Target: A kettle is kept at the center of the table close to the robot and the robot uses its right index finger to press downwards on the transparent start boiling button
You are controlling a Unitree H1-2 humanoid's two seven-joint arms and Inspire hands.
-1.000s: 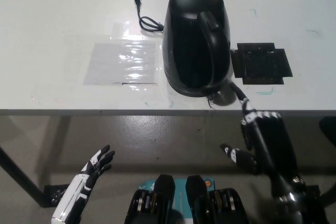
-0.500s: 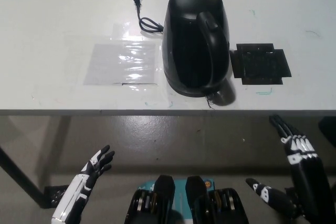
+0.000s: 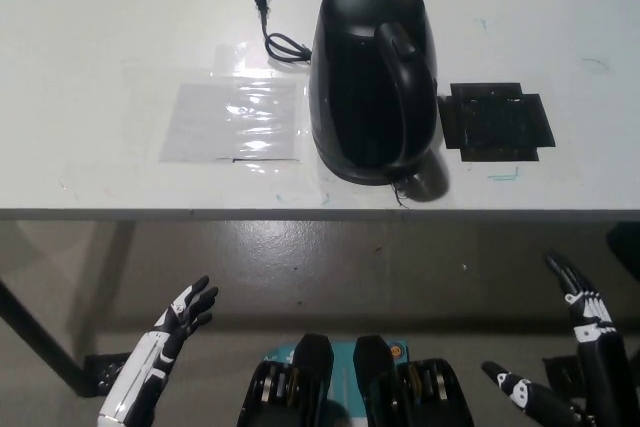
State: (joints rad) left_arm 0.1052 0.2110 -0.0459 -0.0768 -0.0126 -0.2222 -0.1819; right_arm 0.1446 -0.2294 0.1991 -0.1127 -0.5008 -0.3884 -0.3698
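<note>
Though no label legible on kettle (image 3: 375,77), both robot hands, left (image 3: 185,315) and right (image 3: 580,347), seemingly spread, empty.

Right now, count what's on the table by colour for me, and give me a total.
Black: 3 - kettle, power cord, flat square pad
Clear: 1 - plastic sheet
Total: 4
</note>
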